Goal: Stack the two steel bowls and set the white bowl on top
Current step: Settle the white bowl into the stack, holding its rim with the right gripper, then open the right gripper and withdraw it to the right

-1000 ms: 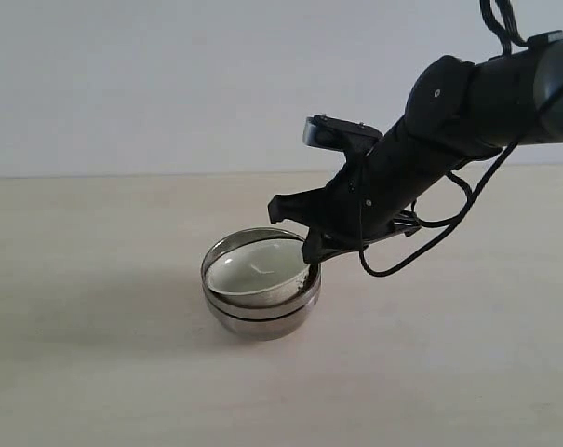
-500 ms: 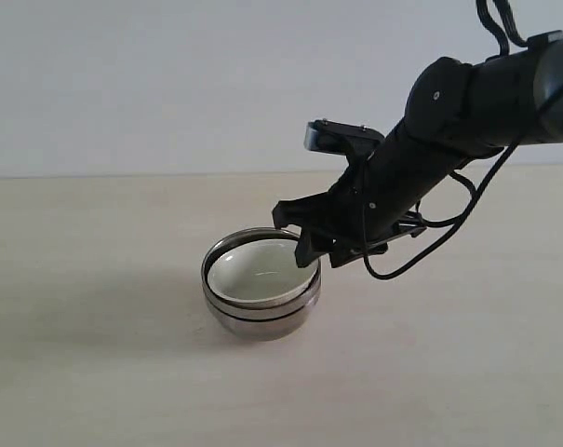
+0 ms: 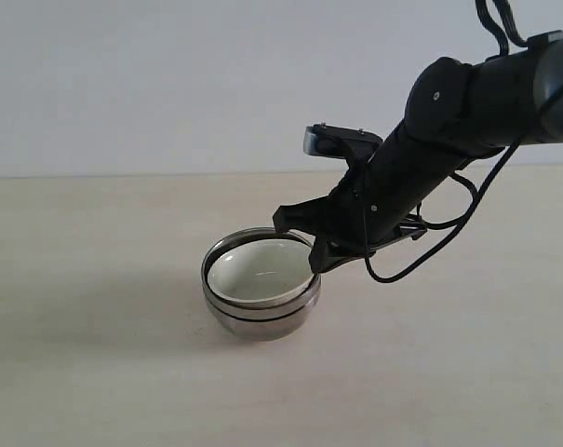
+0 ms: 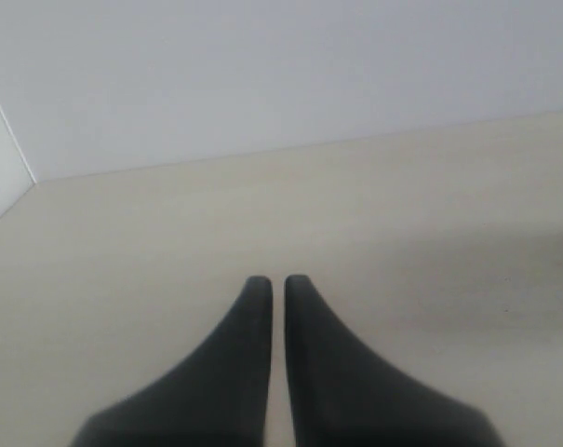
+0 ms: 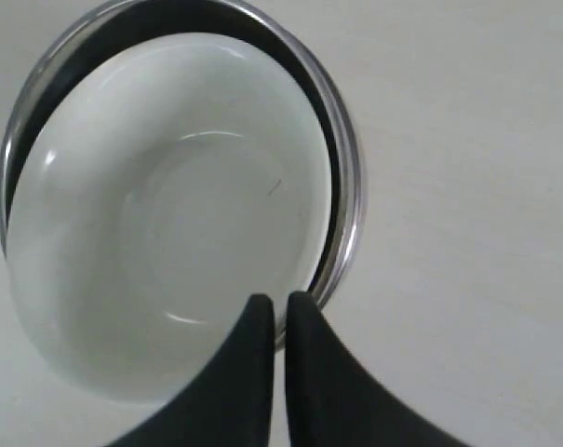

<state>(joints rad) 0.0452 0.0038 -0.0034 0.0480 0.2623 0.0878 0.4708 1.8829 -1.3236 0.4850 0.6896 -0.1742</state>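
— Since a second ago the right gripper (image 3: 315, 264) has stayed close to the rim, and the white bowl (image 3: 260, 272), tilted then, now sits level inside the stacked steel bowls (image 3: 262, 318).
— Holding anything?
— No. Its wrist view shows the jaws pressed together, empty, just above the steel rim.
— And the left gripper (image 4: 272, 279)?
— Only its own camera catches it: closed, empty, over the table (image 4: 430, 214).

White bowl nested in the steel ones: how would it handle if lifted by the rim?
Probably slippery: the white bowl looks glossy, with highlights. Likely stiff but chip-prone. Nested off-centre in the steel bowls, a push would probably shift it inside rather than tip it.
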